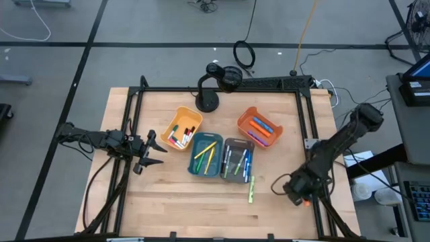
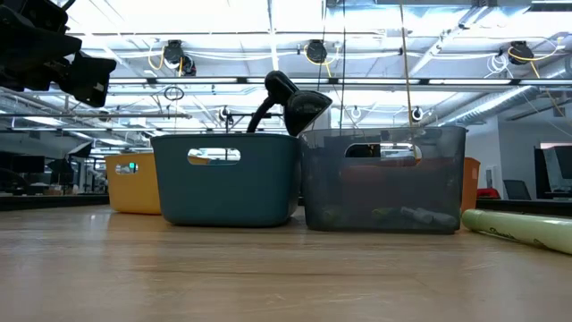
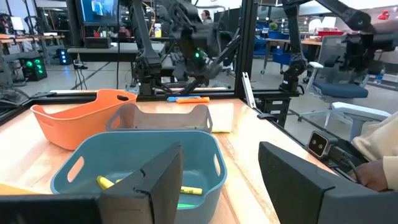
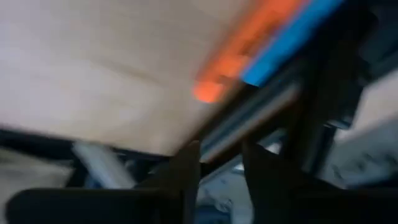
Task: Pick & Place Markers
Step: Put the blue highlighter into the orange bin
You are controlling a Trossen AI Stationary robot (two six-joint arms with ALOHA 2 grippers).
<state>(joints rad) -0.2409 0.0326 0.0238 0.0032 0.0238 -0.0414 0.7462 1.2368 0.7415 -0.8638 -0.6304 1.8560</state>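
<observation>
Markers lie sorted in several bins: red and white ones in the yellow bin (image 1: 181,128), yellow and green in the teal bin (image 1: 205,154), green and blue in the grey bin (image 1: 236,160), blue and orange in the orange bin (image 1: 259,126). One light-green marker (image 1: 251,188) lies flat on the table near the grey bin, also the light-green marker (image 2: 523,228) in the low view. My left gripper (image 1: 158,148) hovers open left of the teal bin (image 3: 143,162). My right gripper (image 1: 295,191) is low at the table's right near edge, its fingers (image 4: 186,168) slightly apart and holding nothing. An orange marker (image 4: 249,43) and a blue marker (image 4: 292,31) show blurred beyond it.
A black device on a stand (image 1: 215,84) sits at the table's far edge. A dark frame rail (image 1: 306,128) runs along the right side, close to my right gripper. Bare wood (image 1: 181,202) lies near the front edge. A person's sleeve (image 3: 379,149) shows beyond the table.
</observation>
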